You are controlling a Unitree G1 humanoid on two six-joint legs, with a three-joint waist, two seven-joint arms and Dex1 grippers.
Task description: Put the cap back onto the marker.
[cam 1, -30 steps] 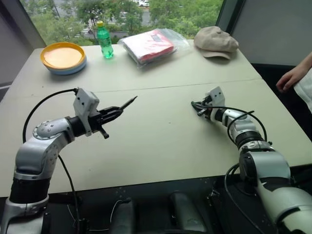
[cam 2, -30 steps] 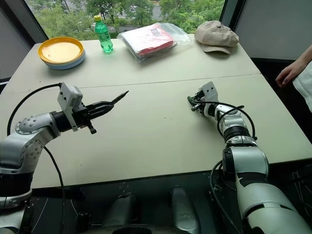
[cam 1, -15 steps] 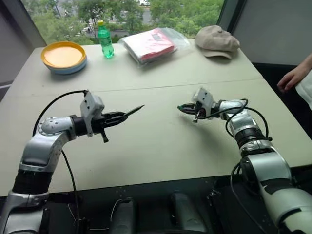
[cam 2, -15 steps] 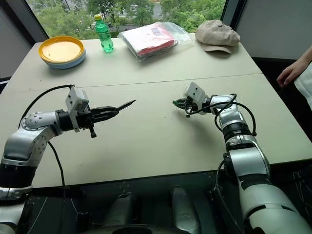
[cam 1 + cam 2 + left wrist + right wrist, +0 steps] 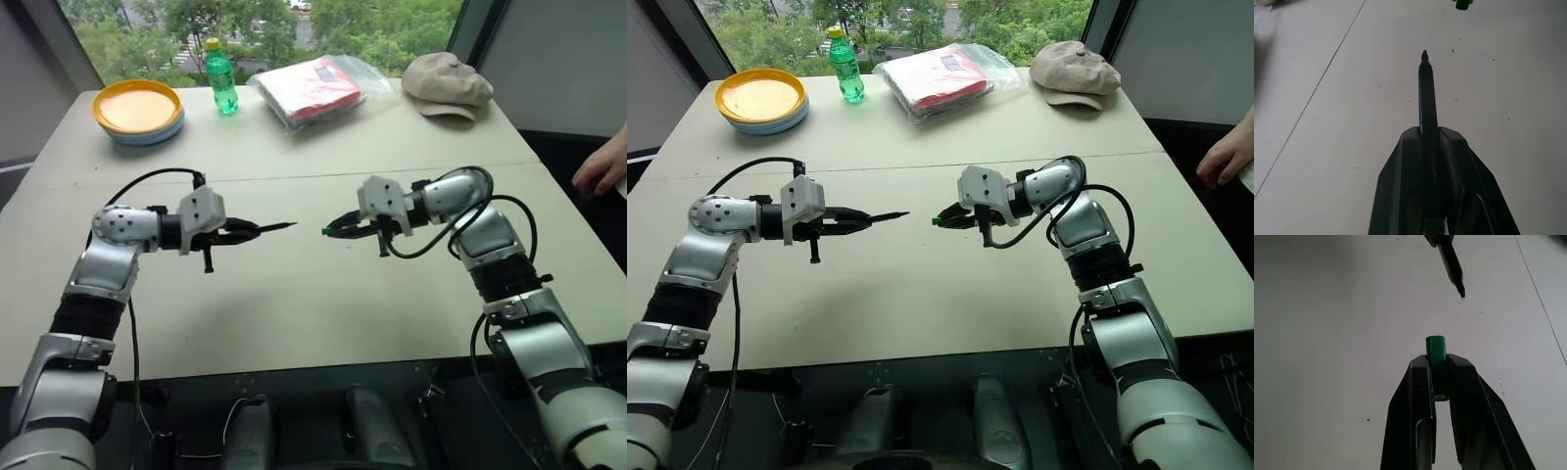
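The marker point(image 5: 274, 227) is a thin dark stick held nearly level above the table, its pointed tip aimed to the right. My left gripper point(image 5: 250, 231) is shut on its rear half; the left wrist view shows the marker point(image 5: 1426, 98) sticking out between the fingers point(image 5: 1400, 166). Facing it from the right, my right gripper point(image 5: 338, 229) is shut on the small green cap point(image 5: 325, 232). In the right wrist view the cap point(image 5: 1435, 350) pokes out past the fingertips point(image 5: 1420, 369), and the marker point(image 5: 1452, 267) tip lies a short gap ahead, slightly off to one side.
At the table's far side stand a yellow plate stack point(image 5: 137, 108), a green bottle point(image 5: 221, 78), a plastic bag with a red item point(image 5: 318, 86) and a beige hat point(image 5: 449, 80). A person's hand point(image 5: 600, 171) rests at the right edge. A seam point(image 5: 294, 178) crosses the tabletop.
My right gripper has lifted off the table and swung left with the cap, now facing the marker tip. The left gripper rolled and levelled the marker. The camera view shifted slightly.
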